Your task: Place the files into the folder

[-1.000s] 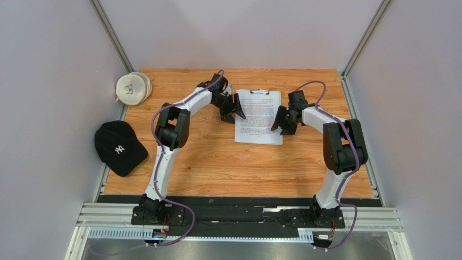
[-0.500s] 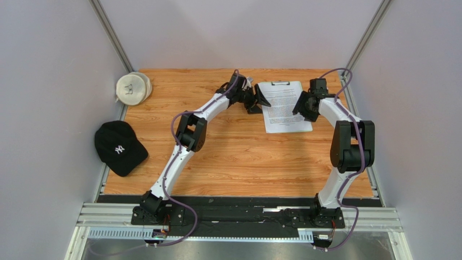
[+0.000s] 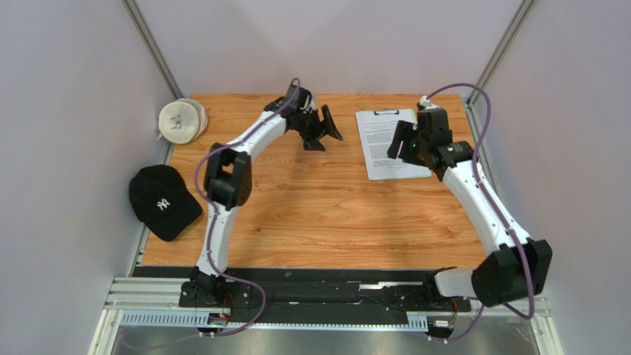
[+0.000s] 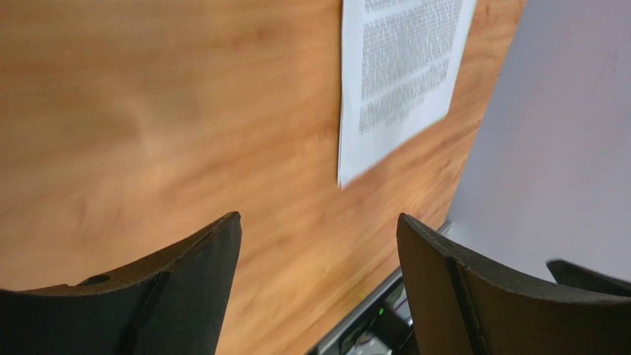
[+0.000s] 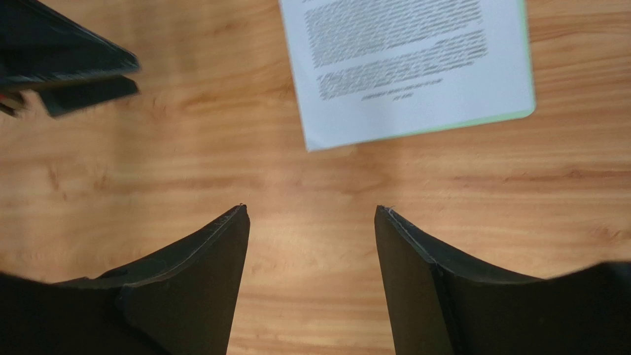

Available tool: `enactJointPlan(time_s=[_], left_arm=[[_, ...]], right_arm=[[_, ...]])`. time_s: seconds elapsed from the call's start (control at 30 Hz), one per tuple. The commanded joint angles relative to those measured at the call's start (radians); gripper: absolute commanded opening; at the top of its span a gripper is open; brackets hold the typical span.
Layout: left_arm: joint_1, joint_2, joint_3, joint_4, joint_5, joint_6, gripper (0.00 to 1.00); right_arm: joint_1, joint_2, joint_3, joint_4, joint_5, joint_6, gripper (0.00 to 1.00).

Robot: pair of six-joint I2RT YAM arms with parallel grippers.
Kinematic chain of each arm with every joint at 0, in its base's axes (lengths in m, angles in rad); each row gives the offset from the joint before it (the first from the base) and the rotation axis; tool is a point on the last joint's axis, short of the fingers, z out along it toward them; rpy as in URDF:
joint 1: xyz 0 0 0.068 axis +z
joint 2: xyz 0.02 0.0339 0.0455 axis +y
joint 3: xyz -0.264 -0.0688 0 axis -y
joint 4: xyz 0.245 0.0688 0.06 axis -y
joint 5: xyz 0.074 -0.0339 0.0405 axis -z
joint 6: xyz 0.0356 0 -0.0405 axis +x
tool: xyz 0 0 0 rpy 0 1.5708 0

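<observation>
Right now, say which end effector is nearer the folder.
Right: right end effector hovers by the folder, at its right edge; left end effector sits off its left side.

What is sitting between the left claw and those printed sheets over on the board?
Nothing visible. Only bare table lies between the open left gripper and the sheets, which lie flat on the green clipboard. The cap and the white pouch sit far off at the left edge.

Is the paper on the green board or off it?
On it: the files lie flat on the folder, green edge peeking out beside them.
</observation>
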Motion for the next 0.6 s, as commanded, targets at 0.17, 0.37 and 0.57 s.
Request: enactJointPlan(time_s=[0.17,0.37,0.57], left_arm=[[-0.121,-1.13,-0.487,-0.247,-0.284,0.327,0.86],[-0.123,-1.607,-0.622,-0.327,-0.39,0.329,0.94],[-0.123,-1.743,-0.63,-0.35,-0.386,0.327,0.95]], right_arm=[[0.271,-0.412,0.014,-0.343,0.108,0.034,0.69],[0.269,-0.726,0.063,-0.399,0.199,0.019,0.94],[0.269,-0.739,0.095,-0.403,0.119,-0.001,1.0]])
